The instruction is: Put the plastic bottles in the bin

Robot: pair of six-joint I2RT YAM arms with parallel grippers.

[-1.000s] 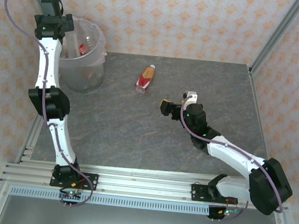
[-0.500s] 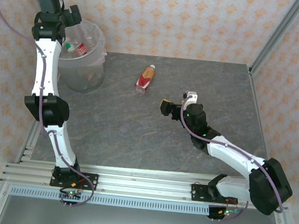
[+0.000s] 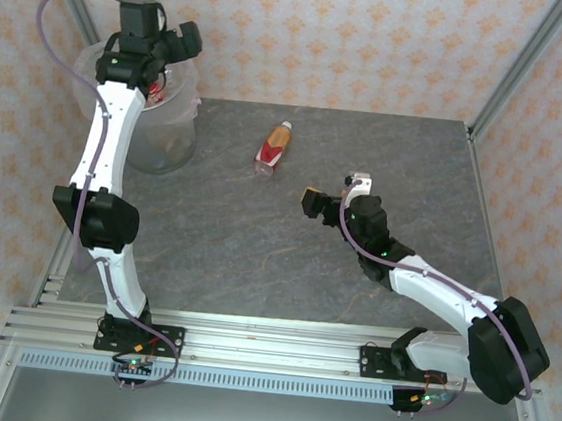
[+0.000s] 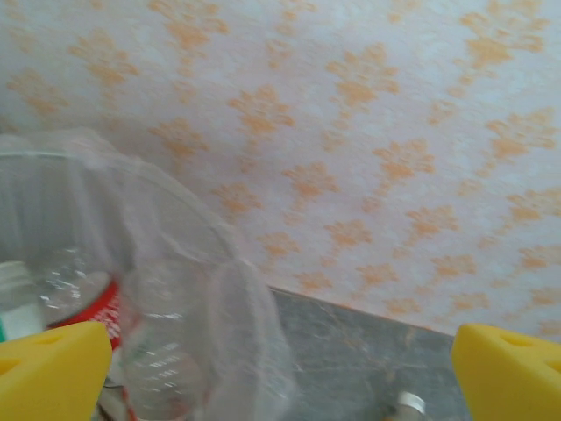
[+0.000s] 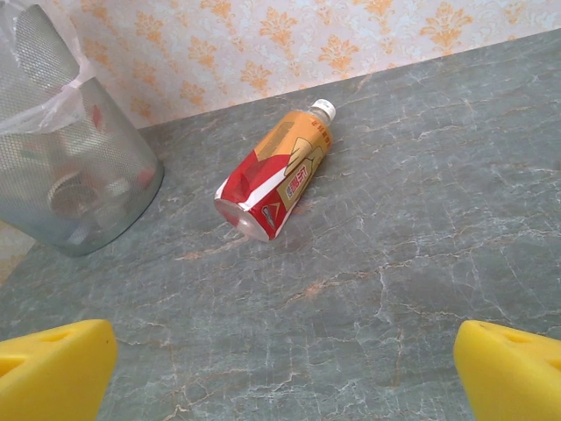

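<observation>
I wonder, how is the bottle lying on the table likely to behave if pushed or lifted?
The bottle lies on its side on the smooth table, so a sideways push would probably roll it. It looks empty and dented near its base, so it is likely light and may buckle when squeezed.

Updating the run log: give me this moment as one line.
left gripper: open, empty, near bin | right gripper: open, empty | bottle: lying on table

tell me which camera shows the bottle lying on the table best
Right wrist: the bottle lies close and whole, label and white cap clear. Top external shows it small, from above; left wrist shows perhaps its cap at the bottom edge.
</observation>
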